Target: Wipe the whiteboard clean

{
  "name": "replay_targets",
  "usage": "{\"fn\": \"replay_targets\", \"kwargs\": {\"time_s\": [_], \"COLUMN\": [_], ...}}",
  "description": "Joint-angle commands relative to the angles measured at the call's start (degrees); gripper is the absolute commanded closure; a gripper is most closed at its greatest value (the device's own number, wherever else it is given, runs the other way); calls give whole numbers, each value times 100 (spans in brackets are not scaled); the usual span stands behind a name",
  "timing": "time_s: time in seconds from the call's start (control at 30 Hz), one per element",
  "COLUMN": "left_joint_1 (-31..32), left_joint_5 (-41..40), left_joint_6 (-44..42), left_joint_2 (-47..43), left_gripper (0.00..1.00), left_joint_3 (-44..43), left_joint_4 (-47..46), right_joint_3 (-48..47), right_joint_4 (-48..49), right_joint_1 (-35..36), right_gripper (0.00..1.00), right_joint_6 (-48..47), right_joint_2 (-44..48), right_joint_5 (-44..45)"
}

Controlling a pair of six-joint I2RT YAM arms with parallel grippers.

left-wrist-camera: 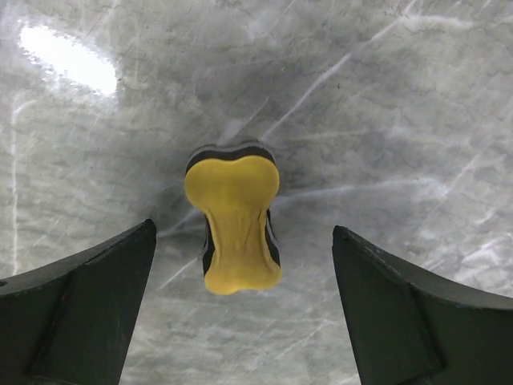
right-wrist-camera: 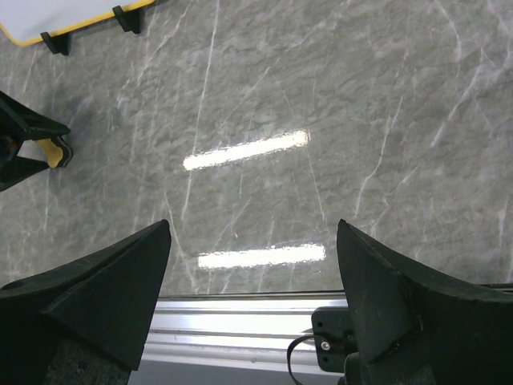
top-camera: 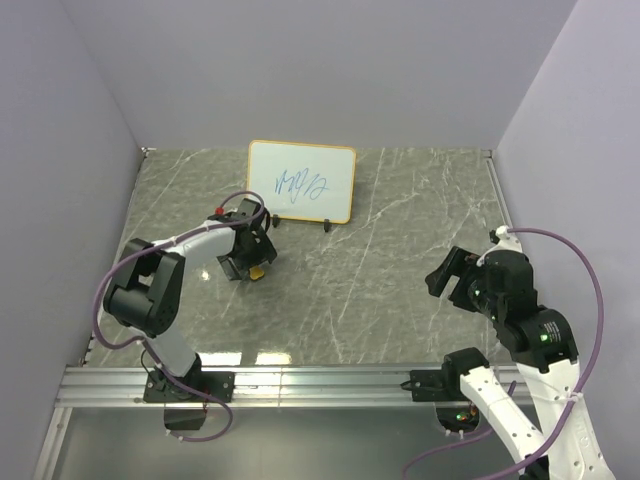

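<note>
Grey marbled table [top-camera: 400, 260] fills your workspace, and the whiteboard [top-camera: 301, 180] stands on its black feet at the far edge, left of centre, with a blue scribble on it. Both your grippers are spread wide and hold nothing. The right gripper [right-wrist-camera: 252, 233] hangs over the table's right side, and the left gripper [top-camera: 248, 262] is just in front of the board, above a small yellow eraser [left-wrist-camera: 234, 224].

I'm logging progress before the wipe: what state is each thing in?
whiteboard: standing on its feet, blue scribble unerased.
eraser: on the table, not gripped.
left gripper: open, over the eraser.
right gripper: open, empty.
</note>
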State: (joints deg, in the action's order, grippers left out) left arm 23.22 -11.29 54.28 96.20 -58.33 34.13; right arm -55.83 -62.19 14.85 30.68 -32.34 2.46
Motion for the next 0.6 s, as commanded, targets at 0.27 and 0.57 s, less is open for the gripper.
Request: {"fn": "replay_targets", "kwargs": {"time_s": [0.27,0.57], "left_joint_1": [24,33], "left_joint_5": [-58,-93], "left_joint_6": [-84,-93], "left_joint_2": [223,364], "left_gripper": [23,75], "left_joint_3": [66,93], "left_joint_4": [-240,-249], "right_joint_3": [46,38], "right_joint_4": [85,128], "right_joint_1": [35,35], "right_gripper": [9,9], "right_joint_6": [114,96], "right_joint_2": [123,26], "right_joint_5": [229,229]}}
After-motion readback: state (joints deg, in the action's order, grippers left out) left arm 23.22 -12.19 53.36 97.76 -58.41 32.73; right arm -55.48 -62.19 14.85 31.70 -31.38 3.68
